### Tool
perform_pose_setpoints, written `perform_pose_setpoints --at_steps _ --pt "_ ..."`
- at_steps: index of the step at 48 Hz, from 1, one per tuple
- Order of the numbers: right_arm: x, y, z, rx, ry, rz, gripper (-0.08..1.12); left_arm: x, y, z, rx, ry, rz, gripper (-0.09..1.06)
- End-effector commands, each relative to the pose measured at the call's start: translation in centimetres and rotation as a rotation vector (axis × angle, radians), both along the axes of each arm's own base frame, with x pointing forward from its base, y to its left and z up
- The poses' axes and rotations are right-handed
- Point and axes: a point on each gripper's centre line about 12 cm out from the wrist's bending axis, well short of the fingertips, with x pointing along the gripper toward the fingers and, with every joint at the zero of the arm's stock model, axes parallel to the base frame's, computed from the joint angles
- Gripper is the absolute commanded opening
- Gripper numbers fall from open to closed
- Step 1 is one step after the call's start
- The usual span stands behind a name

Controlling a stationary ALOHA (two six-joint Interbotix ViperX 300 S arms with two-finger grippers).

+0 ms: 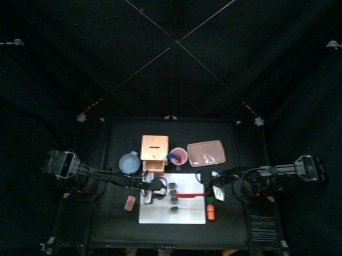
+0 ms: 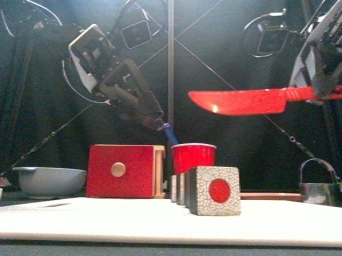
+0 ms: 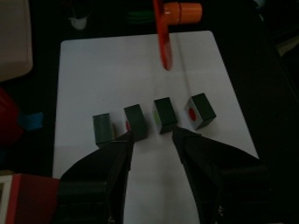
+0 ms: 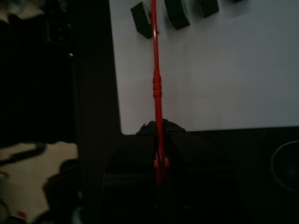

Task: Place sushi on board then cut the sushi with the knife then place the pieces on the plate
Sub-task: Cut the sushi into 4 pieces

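the left wrist view shows the count: four sushi pieces in a slanted row across the middle of the frame, apart from one another, on the white board. the left gripper hangs just short of them with its jaws spread and nothing between. the front view hides the row behind the nearest piece, whose speckled face has a red centre. it does show height: the red knife is in the air at upper right, level, well above the sushi. in the right wrist view the right gripper is clamped on the knife's handle, with the blade edge-on. the top view places the pink tray bare above the board, beside the red cup, wooden box and bowl. a metal cutter stands to the right of the board, and a small reddish thing left of the board is too small to tell.
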Motion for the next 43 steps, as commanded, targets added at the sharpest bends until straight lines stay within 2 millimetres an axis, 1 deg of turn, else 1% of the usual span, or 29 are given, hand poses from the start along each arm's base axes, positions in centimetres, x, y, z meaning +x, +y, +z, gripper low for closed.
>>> perform_pose_setpoints --at_steps 1,6,11,21,30,35,43 --pt "-0.6 0.0 -1.0 0.073 0.042 -0.059 0.43 0.3 0.6 1.2 0.012 -0.041 0.003 0.78" --pt "-1.4 -0.4 -2.5 0.152 0.153 -0.19 0.43 0.2 0.7 1.1 0.022 -0.039 -0.002 0.78" --pt "-1.9 -0.6 -2.7 0.154 0.219 -0.287 0.43 0.0 0.7 0.9 0.027 -0.033 -0.005 0.78" --pt "-2.3 0.8 -1.7 0.135 0.221 -0.417 0.43 -0.4 0.9 0.3 0.031 -0.015 -0.004 0.78" --pt "-2.4 2.6 -2.1 0.156 0.267 -0.523 0.43 -0.9 0.9 -0.3 0.031 0.002 -0.003 0.78" --pt "-1.9 3.4 -2.3 0.182 0.285 -0.601 0.43 -1.0 0.9 -0.4 0.031 0.006 -0.003 0.78" --pt "-1.2 4.4 -3.3 0.205 0.32 -0.697 0.44 -1.1 0.9 -0.5 0.03 0.01 -0.002 0.78"
